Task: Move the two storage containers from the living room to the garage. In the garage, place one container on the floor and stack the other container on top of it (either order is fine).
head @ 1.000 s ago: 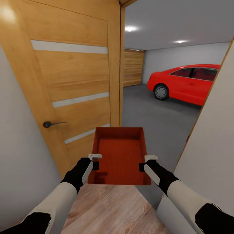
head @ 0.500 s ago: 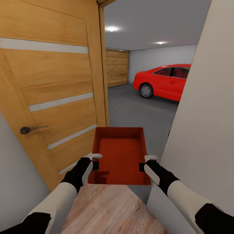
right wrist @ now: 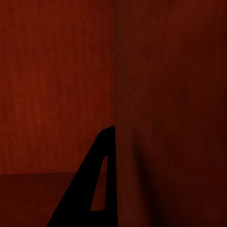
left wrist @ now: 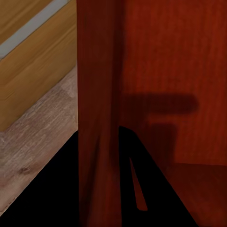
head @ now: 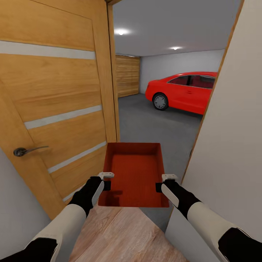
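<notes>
Grippers, left (head: 106,185) and right (head: 159,186), pinched opposite walls of one storage container (head: 134,174) at lower centre. Ahead, the garage floor (head: 156,127) lay past the open door (head: 54,98); delivery and stacking remained.

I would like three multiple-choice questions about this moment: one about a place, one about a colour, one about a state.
1. Where is the red car?
A. in the room beyond the doorway
B. on the wood planks
C. behind the robot

2. What colour is the storage container?
A. blue
B. red-orange
C. white

3. How is the container held?
A. by the left gripper alone
B. by the right gripper alone
C. by both, one on each side wall

Key: 1 A, it stands on the grey floor past the open wooden door. 2 B, its walls and base show it. 3 C, each gripper clamps a wall.
</notes>
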Robot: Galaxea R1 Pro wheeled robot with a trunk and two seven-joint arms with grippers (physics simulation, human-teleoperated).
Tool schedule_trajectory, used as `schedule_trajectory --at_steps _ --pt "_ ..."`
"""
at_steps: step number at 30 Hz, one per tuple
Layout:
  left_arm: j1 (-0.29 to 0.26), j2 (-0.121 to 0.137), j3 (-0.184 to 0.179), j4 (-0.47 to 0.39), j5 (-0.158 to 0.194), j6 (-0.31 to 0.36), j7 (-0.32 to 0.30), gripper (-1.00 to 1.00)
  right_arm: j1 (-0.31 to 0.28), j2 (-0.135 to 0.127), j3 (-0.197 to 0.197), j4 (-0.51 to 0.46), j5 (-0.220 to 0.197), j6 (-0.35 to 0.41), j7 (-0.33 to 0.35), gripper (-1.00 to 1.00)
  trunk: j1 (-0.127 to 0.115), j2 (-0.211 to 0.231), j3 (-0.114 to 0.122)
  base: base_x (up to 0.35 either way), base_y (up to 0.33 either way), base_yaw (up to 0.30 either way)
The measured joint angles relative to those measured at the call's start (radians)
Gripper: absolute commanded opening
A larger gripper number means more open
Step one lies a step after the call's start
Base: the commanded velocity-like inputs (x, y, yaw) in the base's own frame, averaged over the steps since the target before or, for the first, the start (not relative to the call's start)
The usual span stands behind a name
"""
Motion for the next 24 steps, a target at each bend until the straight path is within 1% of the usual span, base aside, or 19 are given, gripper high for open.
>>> schedule_trajectory --at_steps 14,20,24 --pt "0.0 0.0 -0.001 0.001 0.002 -0.001 0.001 -1.0 0.0 0.0 -0.001 0.0 0.001 0.001 0.001 -1.0 0.0 0.0 0.0 0.245 0.217 -0.009" --pt "0.0 0.0 -0.001 0.001 0.002 -0.002 0.001 -1.0 0.0 -0.001 0.001 0.0 0.0 0.0 0.001 -1.0 0.0 0.0 0.0 0.23 0.198 -0.199" --pt "0.0 0.0 -0.001 0.001 0.002 -0.004 0.001 -1.0 0.0 -0.001 0.001 0.0 0.001 -0.003 0.001 -1.0 0.0 0.0 0.0 0.046 0.034 -0.239"
